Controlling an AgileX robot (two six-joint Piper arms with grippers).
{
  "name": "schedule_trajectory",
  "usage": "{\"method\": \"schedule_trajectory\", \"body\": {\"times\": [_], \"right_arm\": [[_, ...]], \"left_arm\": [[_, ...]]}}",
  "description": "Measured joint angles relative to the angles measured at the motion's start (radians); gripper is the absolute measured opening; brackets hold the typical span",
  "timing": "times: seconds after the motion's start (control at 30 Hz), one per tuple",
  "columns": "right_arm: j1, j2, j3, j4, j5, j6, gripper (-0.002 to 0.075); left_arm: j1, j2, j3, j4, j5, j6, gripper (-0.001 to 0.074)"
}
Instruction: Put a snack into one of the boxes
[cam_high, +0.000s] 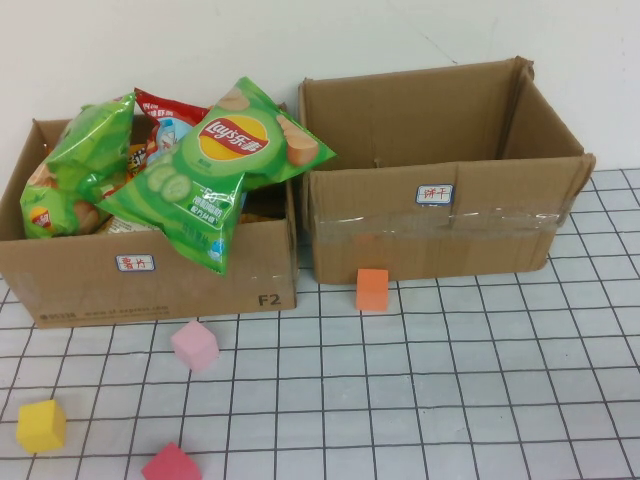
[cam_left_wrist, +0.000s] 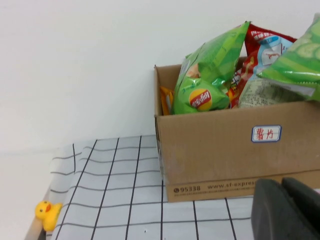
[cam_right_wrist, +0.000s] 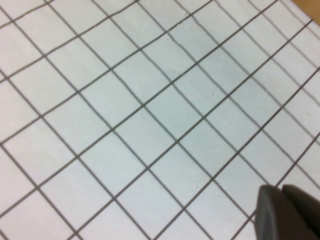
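While neither arm shows in the high view, found in the wrist views only: left gripper (cam_left_wrist: 287, 210) as dark fingers (cam_left_wrist: 270, 212) pressed together, low in front of the chip box (cam_left_wrist: 235, 150); right gripper (cam_right_wrist: 290, 212) likewise with fingers (cam_right_wrist: 272, 212) together, above bare gridded bench (cam_right_wrist: 150, 110).

Seen from above: empty cardboard box (cam_high: 440, 235) beside the full one, a green Lay's bag (cam_high: 215, 170) overhanging the near wall, orange cube (cam_high: 372, 289) against the empty box's front, pink cube (cam_high: 194, 345), yellow cube (cam_high: 41, 425), red cube (cam_high: 171, 465).

Seen from the left wrist alone: yellow duck (cam_left_wrist: 47, 212) at the bench edge. Open bench between cubes and right side.
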Motion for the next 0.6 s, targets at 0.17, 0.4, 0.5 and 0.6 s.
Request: {"method": "schedule_trajectory", "body": {"times": [0.17, 0.4, 0.5, 0.6], "right_arm": [[0.0, 0.0, 0.001, 0.002, 0.008, 0.0, -0.0001], [0.0, 0.0, 0.001, 0.005, 0.011, 0.0, -0.0001], [0.0, 0.0, 0.001, 0.005, 0.013, 0.0, -0.0001], [0.0, 0.0, 0.001, 0.005, 0.013, 0.0, -0.0001]], "left_arm": [[0.0, 0.0, 0.0, 0.002, -0.007, 0.0, -0.0001], [0.0, 0.0, 0.0, -0.006, 0.003, 0.0, -0.0001], [0.0, 0.0, 0.0, -0.006, 0.003, 0.0, -0.0001], [0.0, 0.0, 0.0, -0.006, 0.007, 0.0, -0.0001]]}}
